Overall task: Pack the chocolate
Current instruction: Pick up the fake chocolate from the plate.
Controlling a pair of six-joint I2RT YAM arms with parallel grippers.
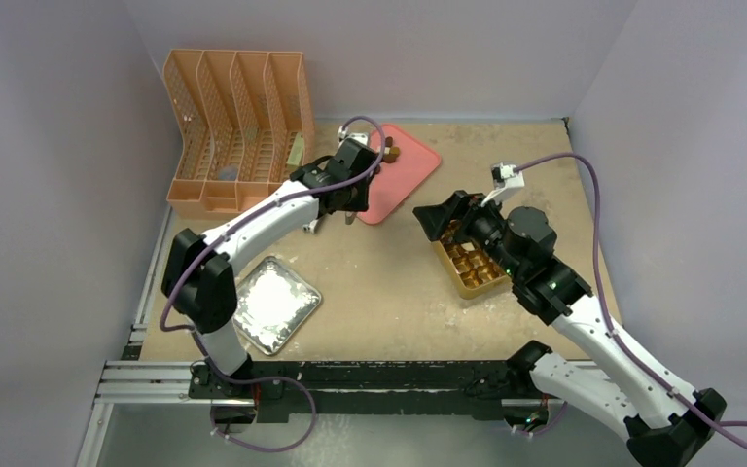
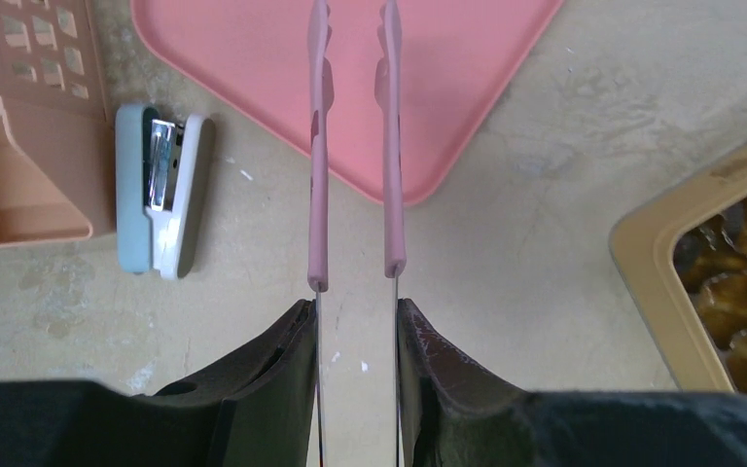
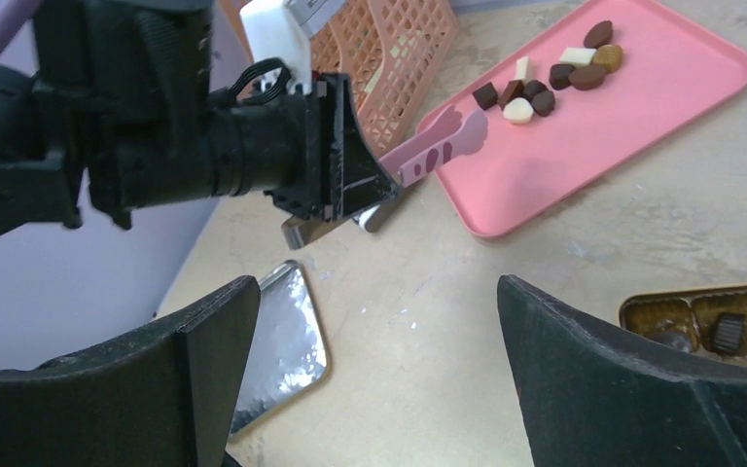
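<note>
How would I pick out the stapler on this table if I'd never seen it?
Find the orange rack at the far left corner of the table. Between its right end and the pink tray lies the stapler. It is small, oblong, blue-grey and white with a metal strip, unlike anything beside it.

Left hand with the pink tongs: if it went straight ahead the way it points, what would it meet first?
Probably the pink tray: the left hand holds pink tongs whose tips reach over its near corner. Height above it is unclear.
</note>
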